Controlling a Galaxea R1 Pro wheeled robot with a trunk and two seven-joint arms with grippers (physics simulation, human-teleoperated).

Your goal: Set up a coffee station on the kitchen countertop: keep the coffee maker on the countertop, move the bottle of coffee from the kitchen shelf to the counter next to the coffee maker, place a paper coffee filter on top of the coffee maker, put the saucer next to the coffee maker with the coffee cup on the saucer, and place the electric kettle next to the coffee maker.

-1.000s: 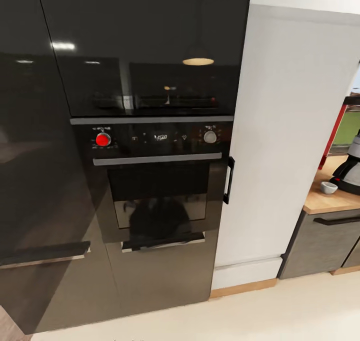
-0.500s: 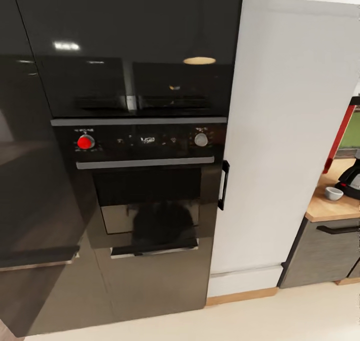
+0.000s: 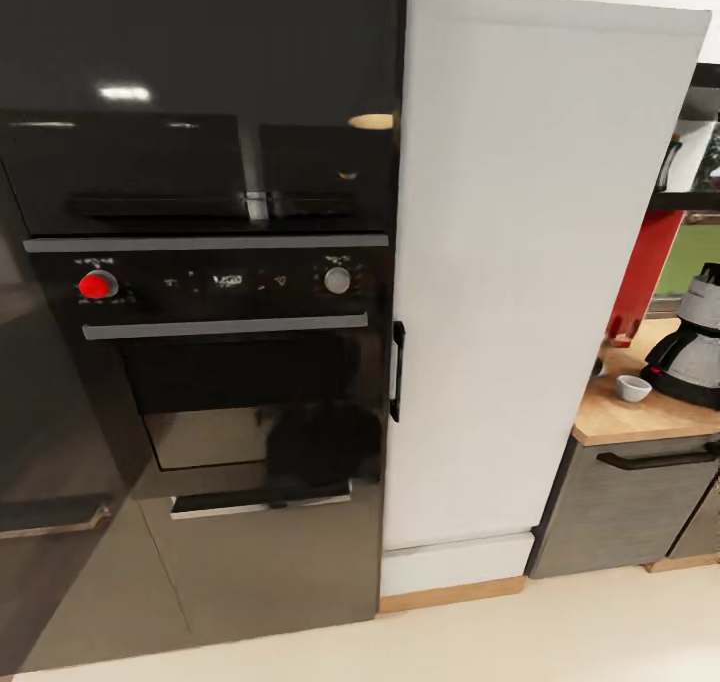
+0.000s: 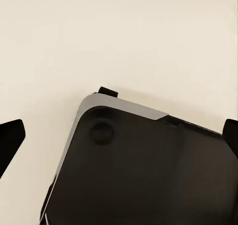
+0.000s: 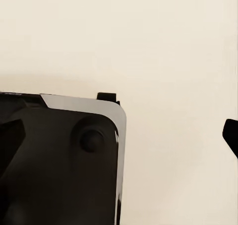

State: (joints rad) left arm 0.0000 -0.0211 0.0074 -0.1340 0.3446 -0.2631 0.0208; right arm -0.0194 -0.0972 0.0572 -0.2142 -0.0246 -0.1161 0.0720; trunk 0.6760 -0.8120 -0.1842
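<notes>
Coffee maker [image 3: 695, 352] stands on the wooden worktop [image 3: 620, 424] at the far right of the head view, with a small white coffee cup [image 3: 633, 388] just beside it on the bare wood; no saucer under the cup can be made out. No fingers appear in this view, so both things lie well away from them. Most of the view goes to a black built-in oven [image 3: 235, 362] with a red knob [image 3: 98, 285], a tall white cabinet panel [image 3: 520, 262] beside it, and a grey drawer front [image 3: 620, 507] under the worktop. A dark shelf [image 3: 685, 200] shows above the worktop, but what it carries is too blurred to name.

From the left wrist, dark fingertips [image 4: 11, 138] sit at the opposite edges of the picture, spread wide with nothing between them but pale floor [image 4: 119, 36] and a corner of the robot's dark base [image 4: 148, 170].

From the right wrist, the fingertips [image 5: 10, 140] are likewise spread wide and empty over the same floor and base.

As a judgement, the robot is in transit and little is done: the coffee maker is in place, while the bottle, filter, saucer and kettle are all left to do.
</notes>
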